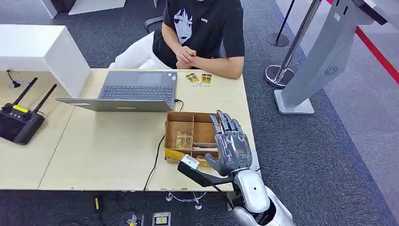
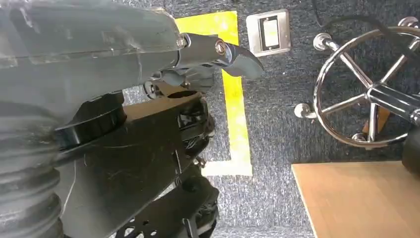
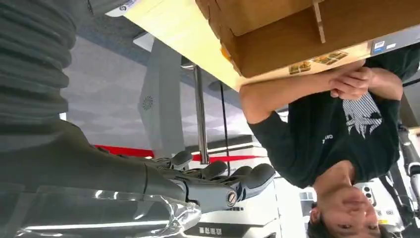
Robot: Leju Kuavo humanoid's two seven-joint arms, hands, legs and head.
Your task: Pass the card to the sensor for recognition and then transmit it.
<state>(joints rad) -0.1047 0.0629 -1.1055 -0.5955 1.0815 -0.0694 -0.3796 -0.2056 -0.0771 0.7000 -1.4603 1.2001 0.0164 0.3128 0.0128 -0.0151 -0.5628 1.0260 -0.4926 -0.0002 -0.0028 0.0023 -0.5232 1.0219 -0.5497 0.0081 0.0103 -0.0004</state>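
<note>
Right hand (image 1: pixel 231 143) raised over the near right part of the desk (image 1: pixel 108 150), fingers straight and spread, pointing far; nothing in it. It hangs above the right side of the box (image 1: pixel 181 123), palm side toward the box. The right wrist view shows the same fingers (image 3: pixel 247 178) extended with open air around them.

Left hand (image 2: pixel 218 54) low, off the desk, over dark carpet with a yellow tape mark (image 2: pixel 233 94); fingers loosely bent, nothing held as far as can be seen.

Near edge of desk: a small white-topped device (image 1: pixel 190 162) on a black arm, just left of the right wrist. A black cable (image 1: pixel 155 160) runs from the near edge up to the laptop.

Box: open cardboard, divided into compartments. A card (image 1: pixel 184 140) with gold pattern lies in the left compartment, left of the hand and not touched by it.

Mid-desk: open laptop (image 1: pixel 136 89). Far left, a black controller (image 1: pixel 19 122) with two antennas.

Far edge: two more cards (image 1: pixel 198 78) lie flat side by side, just in front of a seated person (image 1: pixel 202 33) whose hands are clasped on the desk edge.

Right of the desk, on the floor: a grey kiosk stand (image 1: pixel 320 61) and a stanchion base (image 1: pixel 277 73).
</note>
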